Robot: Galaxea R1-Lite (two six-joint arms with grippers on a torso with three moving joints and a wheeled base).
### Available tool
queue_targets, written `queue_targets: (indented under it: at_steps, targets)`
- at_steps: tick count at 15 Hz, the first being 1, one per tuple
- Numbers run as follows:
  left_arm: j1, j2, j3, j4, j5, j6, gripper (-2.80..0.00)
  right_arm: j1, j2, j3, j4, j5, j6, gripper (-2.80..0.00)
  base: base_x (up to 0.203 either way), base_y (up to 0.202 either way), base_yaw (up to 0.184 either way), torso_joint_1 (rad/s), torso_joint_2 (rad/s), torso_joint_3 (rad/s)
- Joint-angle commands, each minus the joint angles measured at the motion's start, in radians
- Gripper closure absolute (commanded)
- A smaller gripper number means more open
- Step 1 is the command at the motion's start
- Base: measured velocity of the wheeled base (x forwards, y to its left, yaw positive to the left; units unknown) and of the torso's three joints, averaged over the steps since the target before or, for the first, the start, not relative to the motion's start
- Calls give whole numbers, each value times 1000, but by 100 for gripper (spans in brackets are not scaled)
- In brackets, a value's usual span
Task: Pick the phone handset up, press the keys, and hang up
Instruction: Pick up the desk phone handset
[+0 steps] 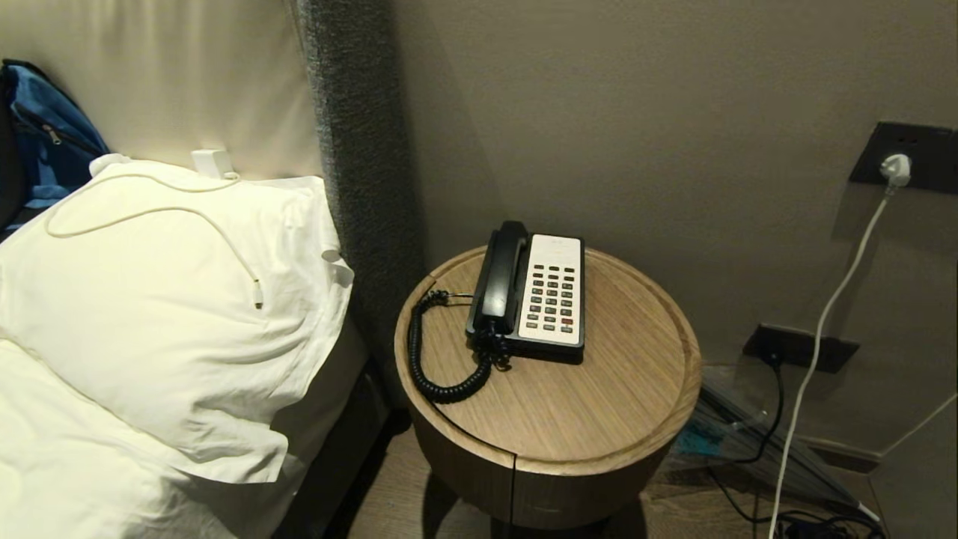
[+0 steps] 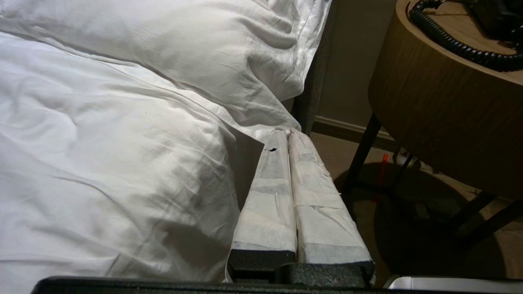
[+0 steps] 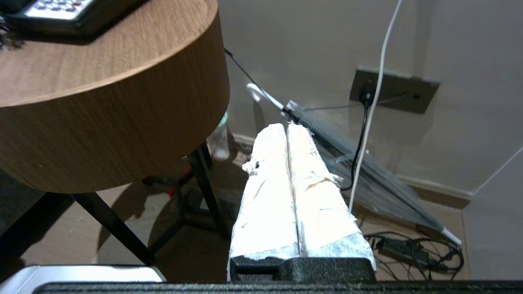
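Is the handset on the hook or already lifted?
On the hook: the phone handset lies in its cradle beside the keys, no gripper near it.

Setting: bedroom, hotel-like. Bed (image 1: 112, 449) with white sheets and a pillow (image 1: 150, 314) sits against a padded headboard (image 1: 359, 150). Just beside it stands a round wooden nightstand (image 1: 591, 419) carrying a corded desk phone (image 1: 531, 292) with a cream keypad. Plain beige wall (image 1: 673, 112) with dark socket plates (image 1: 917, 153), a white plug and cable. Wood-look floor (image 3: 192, 249); cables and a folded umbrella (image 3: 367, 179) lie near the wall.
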Motion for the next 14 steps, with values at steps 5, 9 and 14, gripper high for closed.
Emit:
queue_targets:
  at_steps: [5,9,14]
  targets:
    - [0,3,0,1,0,-1,0,0,-2,0,0,0,0,0,0,0,0,0,1,-198]
    - [0,3,0,5,-1,-3,0,0,-2,0,0,0,0,0,0,0,0,4,0,-151]
    - [0,2,0,5,-1,-2,0,0,-2,0,0,0,0,0,0,0,0,1,4,-185]
